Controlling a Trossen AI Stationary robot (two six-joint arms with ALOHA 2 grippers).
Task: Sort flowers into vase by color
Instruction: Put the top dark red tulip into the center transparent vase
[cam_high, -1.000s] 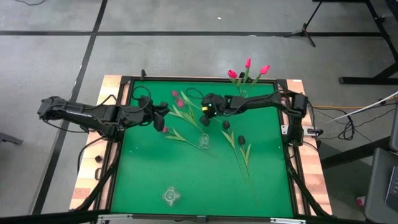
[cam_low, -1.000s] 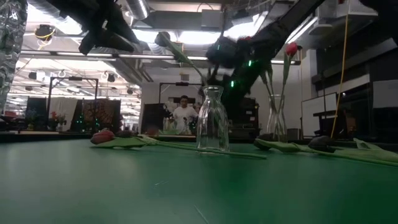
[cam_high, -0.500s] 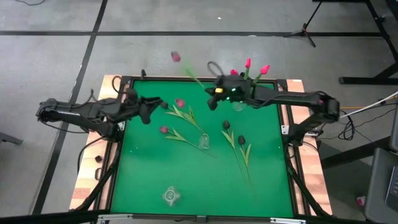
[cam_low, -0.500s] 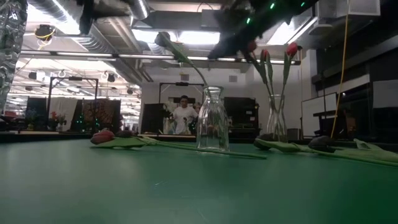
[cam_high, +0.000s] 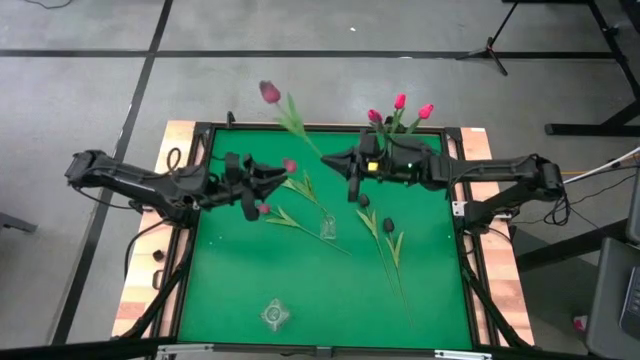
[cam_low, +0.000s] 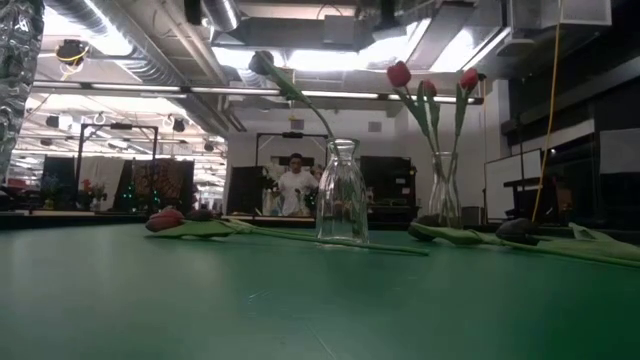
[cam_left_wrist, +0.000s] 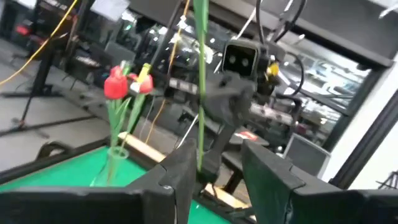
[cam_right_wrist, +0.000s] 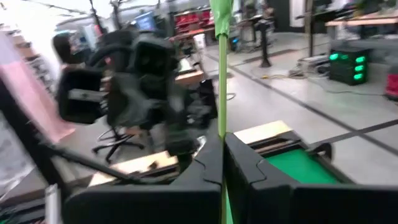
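My right gripper (cam_high: 352, 168) is up above the far half of the green table (cam_high: 230, 300), shut on a dusky mauve-pink flower (cam_high: 271, 93). My left gripper (cam_high: 262, 183) hovers left of it, open and holding nothing; its wrist view shows that stem (cam_left_wrist: 200, 93) farther off. Three pink-red flowers (cam_high: 399, 102) stand in a clear vase (cam_low: 441, 195) at the far edge. A stem with a dark-looking head (cam_low: 262, 62) rises from the mouth of a second clear vase (cam_low: 341, 190). Pink flowers (cam_high: 263, 208) and near-black flowers (cam_high: 387, 225) lie flat on the table. My right gripper pinches the flower's green stem (cam_right_wrist: 221, 121) between its two fingers, at a low part of the stem. The fingers (cam_right_wrist: 242, 165) reach in level from the table's right and lie across the stem. The flower is lifted clear, head up, leaning toward the far left.
Another glass vase (cam_high: 275, 315) stands near the front edge, left of the middle. The table has a raised dark rim (cam_high: 190, 250). A person (cam_low: 296, 185) stands in the room beyond the far edge. Bare green surface lies at the front right.
My right gripper has risen from the table with the mauve-pink flower, tipping from pointing down to level and moving toward the far side. The flower has come off the table and now stands head up. My left gripper has risen and tipped up to about level.
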